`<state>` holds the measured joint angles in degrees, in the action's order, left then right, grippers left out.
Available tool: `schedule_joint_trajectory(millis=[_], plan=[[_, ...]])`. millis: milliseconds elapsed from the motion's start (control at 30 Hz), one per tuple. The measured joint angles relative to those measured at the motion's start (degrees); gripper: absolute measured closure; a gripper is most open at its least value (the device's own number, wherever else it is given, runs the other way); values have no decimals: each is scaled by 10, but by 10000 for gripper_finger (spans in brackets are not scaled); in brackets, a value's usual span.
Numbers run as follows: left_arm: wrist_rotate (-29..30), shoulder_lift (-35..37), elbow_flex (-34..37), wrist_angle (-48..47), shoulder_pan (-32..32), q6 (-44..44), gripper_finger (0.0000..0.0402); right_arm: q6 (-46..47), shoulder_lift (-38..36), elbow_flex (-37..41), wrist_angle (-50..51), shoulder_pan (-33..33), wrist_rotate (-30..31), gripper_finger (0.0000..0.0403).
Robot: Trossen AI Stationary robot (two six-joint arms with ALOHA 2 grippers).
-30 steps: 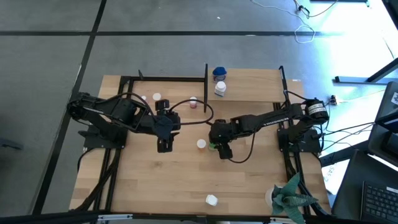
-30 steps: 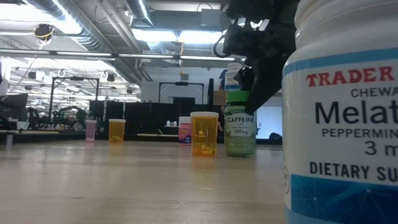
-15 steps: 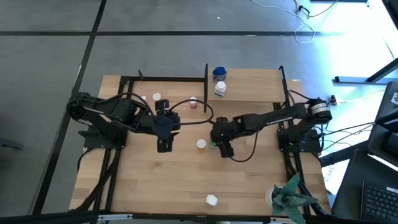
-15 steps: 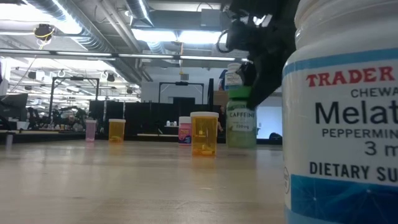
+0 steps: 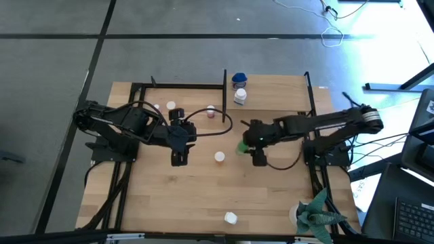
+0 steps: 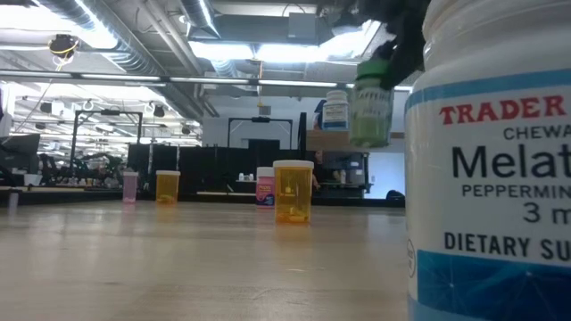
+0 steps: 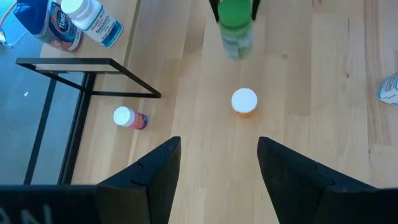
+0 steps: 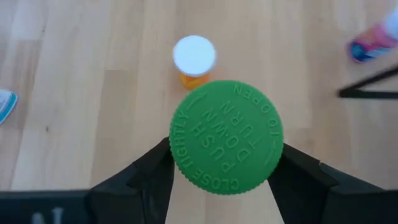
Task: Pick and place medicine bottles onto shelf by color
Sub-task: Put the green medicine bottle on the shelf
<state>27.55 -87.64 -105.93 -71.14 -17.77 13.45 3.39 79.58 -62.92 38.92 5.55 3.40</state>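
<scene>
Right end effector point(image 5: 245, 146) is closed on a green bottle point(image 5: 243, 146), which is held by its ribbed green cap above the middle of the counter point(image 5: 203, 196); in the low view the bottle point(image 6: 369, 100) is seen hanging clear of the wood, its body pale green with a label. From the right wrist view the cap point(image 8: 226, 137) is seen filling the gap between the two dark fingers point(image 8: 146, 174), with raised lettering on its top.

Left end effector point(image 5: 179, 159) is held over the counter left of centre, its fingers point(image 7: 155, 174) spread apart with nothing between them.

The shelf point(image 5: 271, 102), a light wood board framed by thin black uprights, is set along the far edge of the counter. On it, near the centre upright, a blue bottle point(image 5: 239, 80) and a white bottle with a white cap point(image 5: 240, 97) are placed just beside each other.

A large white bottle with a blue band and red lettering point(image 6: 491, 178) is set against the near edge, filling the right side of the low view.

An orange bottle with a white cap point(image 5: 220, 157) is stood upright near the counter's middle, between the two arms. A pink bottle point(image 5: 211, 112) is found nearer the far edge. An orange bottle point(image 5: 171, 106) and a small pink bottle point(image 5: 157, 107) are stood towards the far left.
</scene>
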Motion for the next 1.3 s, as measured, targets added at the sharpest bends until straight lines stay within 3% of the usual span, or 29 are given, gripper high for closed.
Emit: schedule_joint_trajectory(millis=[233, 500, 767, 1300], plan=[[0, 0, 0, 1, 0, 1, 195, 28, -84, -8, 63, -1, 52, 179], [0, -1, 0, 16, 0, 1, 195, 48, -100, -131, 197, -12, 174, 177], [0, -1, 0, 17, 0, 1, 195, 5, -100, -209, 249, -83, 157, 177], [0, -2, 0, 18, 1, 1, 195, -98, -40, -213, 208, -325, 24, 176]])
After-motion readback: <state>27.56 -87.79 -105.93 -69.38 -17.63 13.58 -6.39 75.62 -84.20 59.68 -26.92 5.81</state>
